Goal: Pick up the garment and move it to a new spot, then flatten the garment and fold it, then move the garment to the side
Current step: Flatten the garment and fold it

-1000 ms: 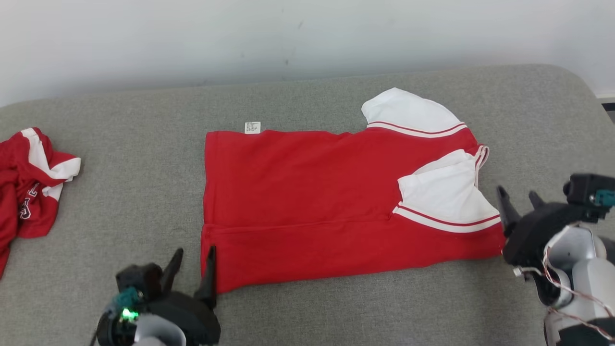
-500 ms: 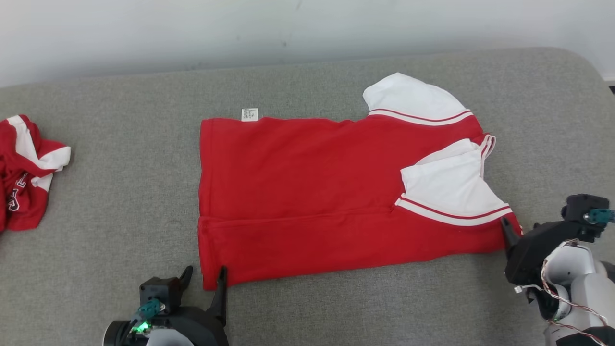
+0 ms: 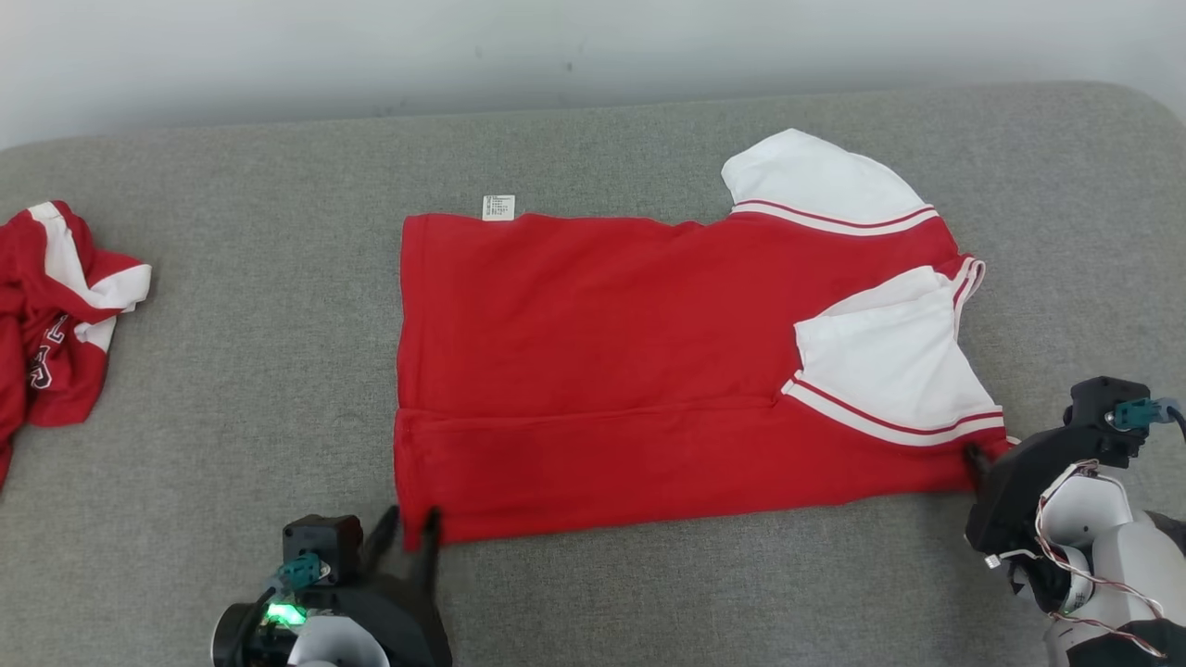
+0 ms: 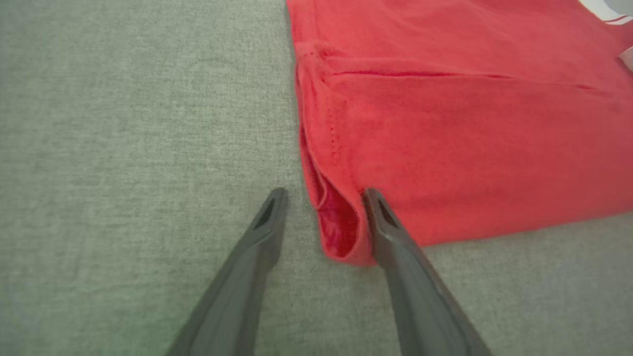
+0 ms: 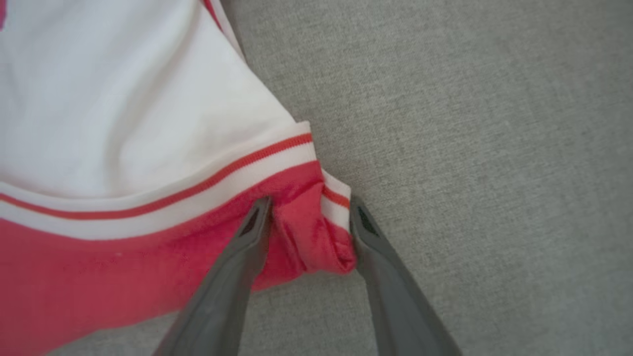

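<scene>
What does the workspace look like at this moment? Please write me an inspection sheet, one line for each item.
Surface: grey woven fabric surface, flat.
Job's things: red short-sleeved shirt with white sleeves, spread flat, its near long edge folded over; small white label at its far edge.
Clutter: crumpled red and white garment at the left edge, apart from the shirt.
End effectors: left end effector open, astride the shirt's near left corner; right end effector open, astride the near right corner, cloth bunched between its fingers.
Cables: thin red and white wires in loose loops behind the right end effector, clear of the shirt.
Surroundings: pale plain wall behind; nothing else seen.
</scene>
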Controlling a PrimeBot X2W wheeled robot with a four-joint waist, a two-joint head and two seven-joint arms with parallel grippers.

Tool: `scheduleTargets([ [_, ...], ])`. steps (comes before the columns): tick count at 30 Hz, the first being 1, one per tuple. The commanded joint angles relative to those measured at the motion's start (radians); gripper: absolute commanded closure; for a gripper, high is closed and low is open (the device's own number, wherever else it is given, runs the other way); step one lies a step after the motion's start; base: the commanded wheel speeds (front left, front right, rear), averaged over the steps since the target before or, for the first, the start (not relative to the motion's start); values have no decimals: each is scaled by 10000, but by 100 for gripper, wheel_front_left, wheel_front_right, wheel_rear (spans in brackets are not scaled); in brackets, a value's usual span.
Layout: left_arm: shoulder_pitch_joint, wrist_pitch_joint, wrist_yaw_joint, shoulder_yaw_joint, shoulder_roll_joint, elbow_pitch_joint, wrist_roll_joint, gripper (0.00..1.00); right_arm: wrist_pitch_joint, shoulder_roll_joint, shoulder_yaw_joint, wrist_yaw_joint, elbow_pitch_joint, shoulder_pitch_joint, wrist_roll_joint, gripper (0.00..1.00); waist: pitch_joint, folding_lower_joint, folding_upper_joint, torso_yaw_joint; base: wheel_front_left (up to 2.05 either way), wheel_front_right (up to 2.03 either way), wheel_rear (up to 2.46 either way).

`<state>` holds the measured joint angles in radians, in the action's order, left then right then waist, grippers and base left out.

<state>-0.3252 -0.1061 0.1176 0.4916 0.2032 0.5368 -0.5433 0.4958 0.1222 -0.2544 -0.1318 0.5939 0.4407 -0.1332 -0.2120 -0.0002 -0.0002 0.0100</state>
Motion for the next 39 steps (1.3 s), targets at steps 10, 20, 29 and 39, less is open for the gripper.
scheduleTargets([
  [10, 863, 384, -103, 9, 200, 76, -486, 100, -503, -206, 86, 23, -679, -974, -1038, 100, 601, 2, 2, 95, 0, 0, 0],
  [20, 1968, 534, 204, -62, 564, -973, -715, 100, -334, -387, -142, 23, -2329, -2596, -1275, 100, 1354, 2, 2, 182, 0, 0, 0],
  [29, 2600, 864, 628, -124, 822, -1571, -849, 100, 54, -632, -364, 25, -3327, -3713, -1224, 100, 1560, 2, 2, 258, 0, 0, 0],
  [39, 3036, 1062, 1059, -192, 846, -2113, -1022, 0, -241, -715, -343, 23, -3324, -3665, -1048, 0, 1643, 2, 2, 310, 0, 0, 0],
])
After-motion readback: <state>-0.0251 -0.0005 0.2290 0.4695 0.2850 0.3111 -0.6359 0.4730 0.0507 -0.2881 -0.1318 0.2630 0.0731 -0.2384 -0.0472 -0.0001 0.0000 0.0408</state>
